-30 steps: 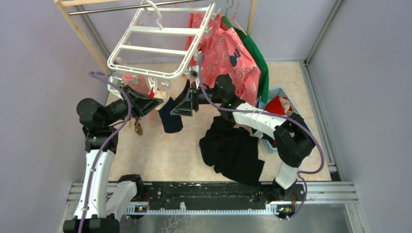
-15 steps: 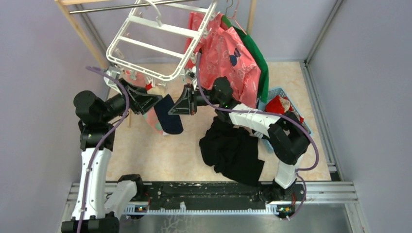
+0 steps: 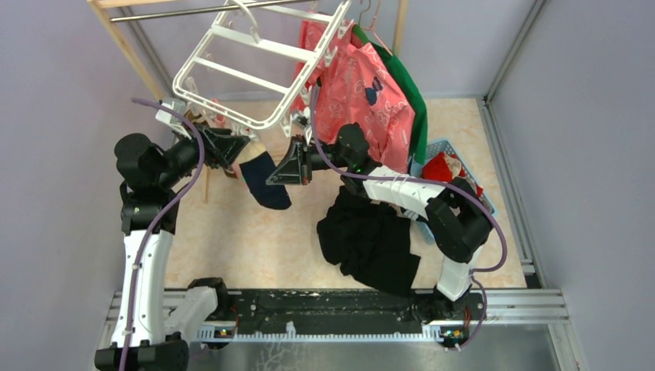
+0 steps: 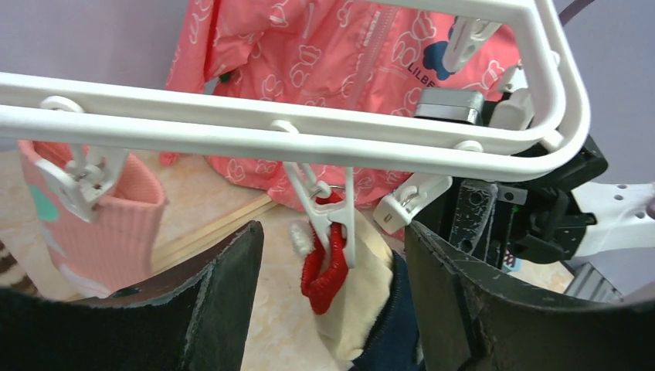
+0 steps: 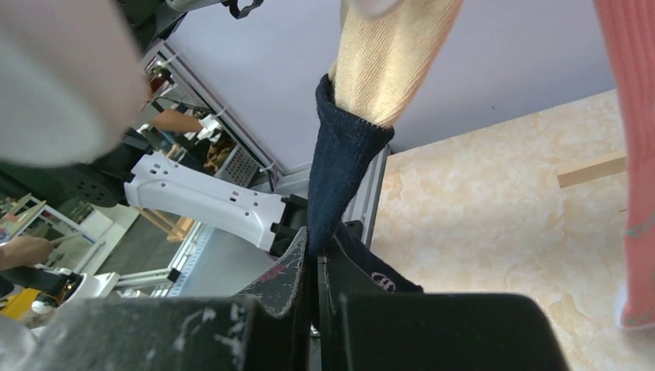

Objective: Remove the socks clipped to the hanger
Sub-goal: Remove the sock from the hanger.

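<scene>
A navy sock (image 5: 340,158) is being pinched by the closed right gripper (image 5: 313,259). The left gripper (image 4: 332,243) is being held open under the hanger (image 4: 232,131), facing the same sock.

Logging my rig's hardware, fast. Left arm (image 3: 144,267) and right arm (image 3: 409,193): white shell links, chunky round black joints, black base mounts (image 3: 207,294). A purple cable (image 3: 198,158) loops along each arm. Left gripper (image 3: 244,140) and right gripper (image 3: 272,179): matte black, wedge-shaped, with broad flat fingers (image 5: 282,278) flecked with pale scuffs. Small green light (image 3: 361,166) near my right wrist.
</scene>
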{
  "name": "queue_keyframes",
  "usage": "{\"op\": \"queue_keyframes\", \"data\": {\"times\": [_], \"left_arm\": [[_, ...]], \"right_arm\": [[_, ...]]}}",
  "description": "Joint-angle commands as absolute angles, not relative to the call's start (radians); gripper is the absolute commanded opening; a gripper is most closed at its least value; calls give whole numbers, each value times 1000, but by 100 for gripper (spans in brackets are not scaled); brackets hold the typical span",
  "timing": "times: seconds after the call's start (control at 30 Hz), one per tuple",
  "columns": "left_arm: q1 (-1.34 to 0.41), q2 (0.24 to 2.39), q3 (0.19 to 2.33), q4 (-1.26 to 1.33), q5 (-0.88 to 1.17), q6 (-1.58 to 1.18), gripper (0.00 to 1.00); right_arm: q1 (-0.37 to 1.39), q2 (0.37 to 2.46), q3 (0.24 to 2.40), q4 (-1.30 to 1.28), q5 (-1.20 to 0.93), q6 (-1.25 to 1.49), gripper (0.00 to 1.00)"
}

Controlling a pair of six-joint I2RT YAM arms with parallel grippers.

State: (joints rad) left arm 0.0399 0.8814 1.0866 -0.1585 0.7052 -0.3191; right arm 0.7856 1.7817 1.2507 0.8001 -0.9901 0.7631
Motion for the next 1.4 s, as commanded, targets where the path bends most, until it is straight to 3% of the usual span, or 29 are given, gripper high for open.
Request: {"op": "queue_keyframes", "data": {"times": [0.0,1.0,1.2,1.37], "left_arm": [[38,865,1118,-180,647,-263,73],[25,954,1097,-26,627,-351,76],[22,966,1098,-19,621,-346,69],[23,968,1100,-10,630,-348,55]], "right_arm": [[801,1786,1296,841,-1004,753,0],[811,1770,1314,760,-999,699,0],[814,1779,1326,753,-1003,700,0],[815,1777,1325,743,-1002,690,0]]}}
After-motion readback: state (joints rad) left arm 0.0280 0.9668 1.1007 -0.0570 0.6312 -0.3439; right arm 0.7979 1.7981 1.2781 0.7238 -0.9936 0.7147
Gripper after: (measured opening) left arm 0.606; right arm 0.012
